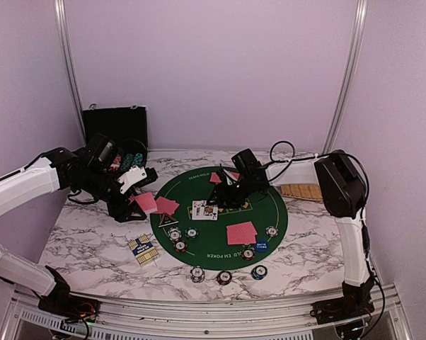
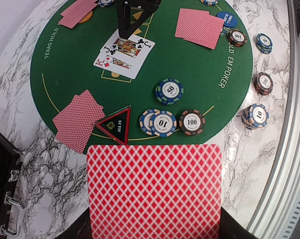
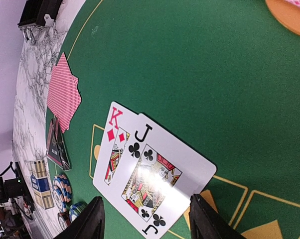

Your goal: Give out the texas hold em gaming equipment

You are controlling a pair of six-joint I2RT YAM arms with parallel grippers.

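My left gripper [image 1: 139,195] is shut on a deck of red-backed playing cards [image 2: 155,191], held flat above the marble just off the left rim of the round green felt mat [image 1: 220,190]. My right gripper [image 3: 150,221] stands open low over the mat's middle, its fingers on either side of the face-up king and jack [image 3: 147,172], apart from them. Face-down card pairs [image 2: 78,119] [image 2: 200,28] lie on the felt. A black triangular button [image 2: 113,125], a blue button [image 2: 226,19] and striped chips [image 2: 169,91] [image 2: 159,122] [image 2: 192,122] sit there too.
Three chips [image 1: 197,273] [image 1: 224,277] [image 1: 258,272] lie on the marble in front of the mat. A blue-and-tan card box [image 1: 142,248] lies at front left. The open black case [image 1: 115,127] stands at back left, a tan woven tray [image 1: 303,191] at right.
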